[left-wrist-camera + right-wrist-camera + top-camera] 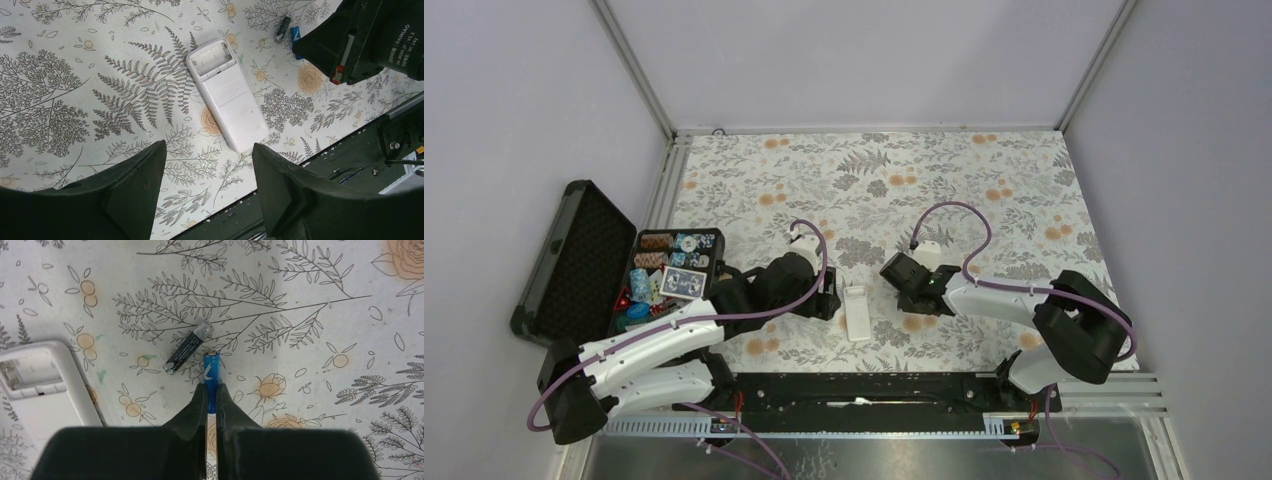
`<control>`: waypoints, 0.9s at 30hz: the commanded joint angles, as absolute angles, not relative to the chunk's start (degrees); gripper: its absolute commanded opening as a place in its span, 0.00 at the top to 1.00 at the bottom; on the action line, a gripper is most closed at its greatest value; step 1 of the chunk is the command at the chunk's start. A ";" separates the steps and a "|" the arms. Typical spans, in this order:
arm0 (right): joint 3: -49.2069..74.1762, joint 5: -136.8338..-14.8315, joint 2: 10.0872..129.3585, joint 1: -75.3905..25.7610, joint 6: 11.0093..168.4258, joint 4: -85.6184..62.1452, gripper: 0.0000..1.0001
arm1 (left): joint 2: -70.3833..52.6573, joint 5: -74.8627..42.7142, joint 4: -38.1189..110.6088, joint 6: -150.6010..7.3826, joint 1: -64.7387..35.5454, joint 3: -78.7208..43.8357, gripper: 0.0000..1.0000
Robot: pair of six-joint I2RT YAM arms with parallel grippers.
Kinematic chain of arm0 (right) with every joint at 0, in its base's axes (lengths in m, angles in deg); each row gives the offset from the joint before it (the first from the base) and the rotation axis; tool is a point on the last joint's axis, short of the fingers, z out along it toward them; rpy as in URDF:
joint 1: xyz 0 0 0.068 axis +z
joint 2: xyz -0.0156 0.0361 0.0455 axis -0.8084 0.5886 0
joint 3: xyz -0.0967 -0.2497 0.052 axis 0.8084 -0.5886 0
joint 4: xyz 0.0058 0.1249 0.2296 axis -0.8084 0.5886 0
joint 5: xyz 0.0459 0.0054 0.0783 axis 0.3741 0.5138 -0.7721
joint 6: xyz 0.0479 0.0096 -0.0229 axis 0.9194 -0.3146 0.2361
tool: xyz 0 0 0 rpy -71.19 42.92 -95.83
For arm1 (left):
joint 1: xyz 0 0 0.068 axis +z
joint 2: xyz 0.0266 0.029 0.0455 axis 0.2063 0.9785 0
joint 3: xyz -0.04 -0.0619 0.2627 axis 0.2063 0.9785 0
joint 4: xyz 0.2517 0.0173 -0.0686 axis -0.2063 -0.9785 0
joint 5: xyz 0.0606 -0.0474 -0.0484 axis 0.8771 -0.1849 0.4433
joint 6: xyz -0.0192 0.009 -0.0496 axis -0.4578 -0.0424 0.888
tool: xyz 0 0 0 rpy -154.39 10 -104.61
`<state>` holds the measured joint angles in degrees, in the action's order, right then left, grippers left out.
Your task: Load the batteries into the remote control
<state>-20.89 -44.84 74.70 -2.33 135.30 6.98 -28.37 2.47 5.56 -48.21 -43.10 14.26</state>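
The right gripper [210,390] is clamping the near end of the blue battery [212,367], whose long axis is running straight out along the jaws; the dark battery [186,348] is lying slanted just beside it. The remote [227,95] is lying back-up to its left, bay open, below the left gripper [209,165], whose jaws are standing apart.

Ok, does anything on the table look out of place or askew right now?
Nothing looks damaged. The remote control lies face down with its battery bay open and empty. The dark battery lies loose at a slant beside the blue battery, which the right gripper pinches by one end.
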 commanded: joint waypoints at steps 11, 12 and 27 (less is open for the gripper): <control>-25.46 -55.53 64.11 -2.44 119.39 5.64 1.00 | -27.77 -1.48 11.56 -45.67 -41.07 15.76 0.32; -26.00 -56.20 62.69 -2.42 118.25 5.15 1.00 | -27.65 -2.32 12.07 -45.48 -40.58 15.85 0.32; -30.14 -74.46 49.24 -2.44 100.47 -7.64 1.00 | -29.29 -27.94 23.50 -40.85 -27.71 21.43 0.35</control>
